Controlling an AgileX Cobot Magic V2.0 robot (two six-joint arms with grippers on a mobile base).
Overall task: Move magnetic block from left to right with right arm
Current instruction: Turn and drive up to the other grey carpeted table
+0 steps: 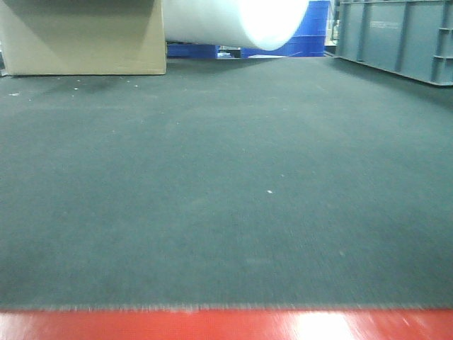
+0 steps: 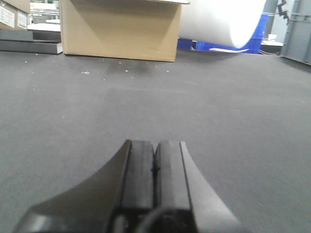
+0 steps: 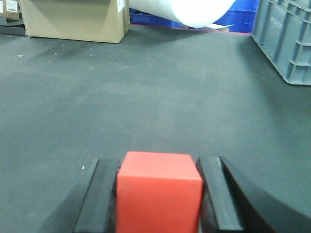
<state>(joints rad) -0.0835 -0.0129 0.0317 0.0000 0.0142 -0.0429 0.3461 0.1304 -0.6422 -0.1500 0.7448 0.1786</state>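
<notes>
The wide dark grey felt-like worktop (image 1: 226, 177) fills every view, and its middle carries nothing that the front camera can see. Along its far edge stand a big white cylindrical roll (image 1: 233, 21), a tan cardboard box (image 1: 85, 39) at the far left corner and a grey ribbed plastic crate (image 1: 396, 35) at the far right corner. They are well apart from the working area, so I judge they are only stored there. A glossy red band (image 1: 226, 326) runs below the near edge.

The black left gripper (image 2: 155, 165) has its two fingers pressed together with nothing between them. It is well above the worktop, probably parked out of the way because the task belongs to the other arm.

The black right gripper (image 3: 158, 162) is closed on the small matte red magnetic block (image 3: 159, 194), one finger on each side face, a squeeze that should stop it from turning. The block is lifted off the worktop, but I cannot tell how far right it is.
</notes>
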